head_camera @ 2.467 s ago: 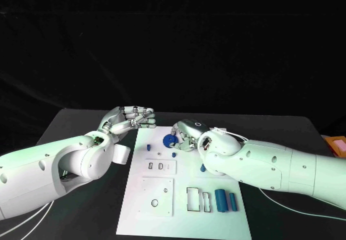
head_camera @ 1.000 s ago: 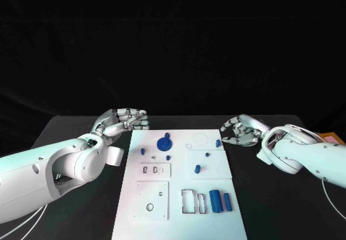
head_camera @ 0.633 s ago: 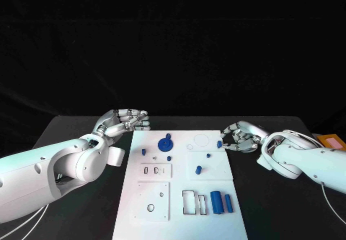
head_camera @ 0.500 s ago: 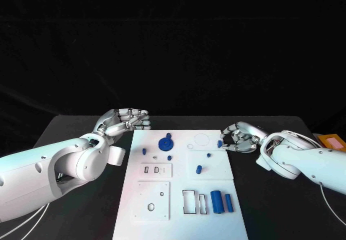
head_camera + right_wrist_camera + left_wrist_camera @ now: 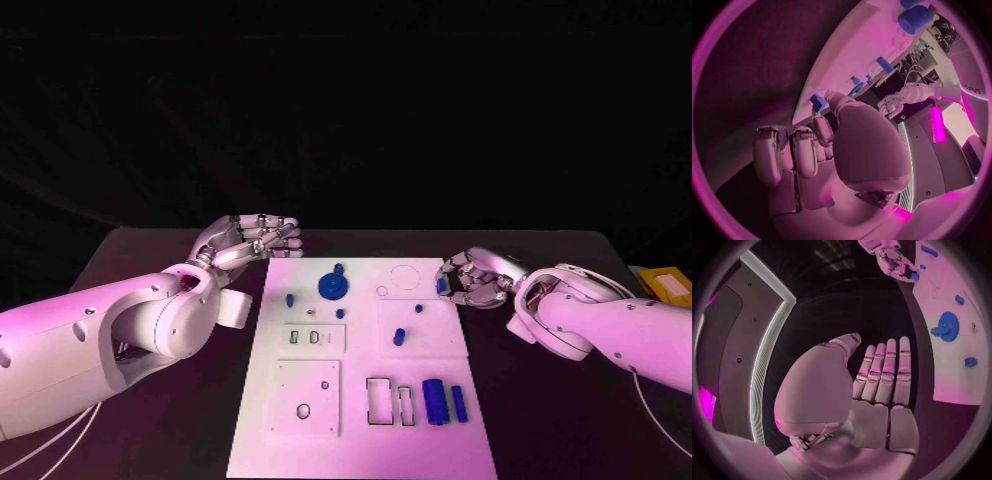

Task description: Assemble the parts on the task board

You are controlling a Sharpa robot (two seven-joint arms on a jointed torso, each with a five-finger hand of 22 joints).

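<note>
The white task board [image 5: 361,440] lies in the middle of the table. A blue gear [image 5: 333,286] sits near its far end, with small blue pegs [image 5: 400,338] around it. My right hand [image 5: 476,278] is at the board's right edge, fingers curled around a small blue piece [image 5: 441,285] that stands there. In the right wrist view the thumb tip [image 5: 831,98] touches this piece [image 5: 819,101]; whether the piece is gripped I cannot tell. My left hand [image 5: 257,238] hovers off the board's far left corner, fingers [image 5: 882,370] together and nearly straight, holding nothing.
A blue cylinder [image 5: 434,402] and a blue bar [image 5: 459,402] lie beside a rectangular slot [image 5: 382,398] at the board's near right. An orange object [image 5: 666,283] sits at the table's right edge. Black table lies on both sides of the board.
The right hand left the gear, drew back to the right, then moved left again up to the small blue piece at the board's edge. The left hand has barely moved.
</note>
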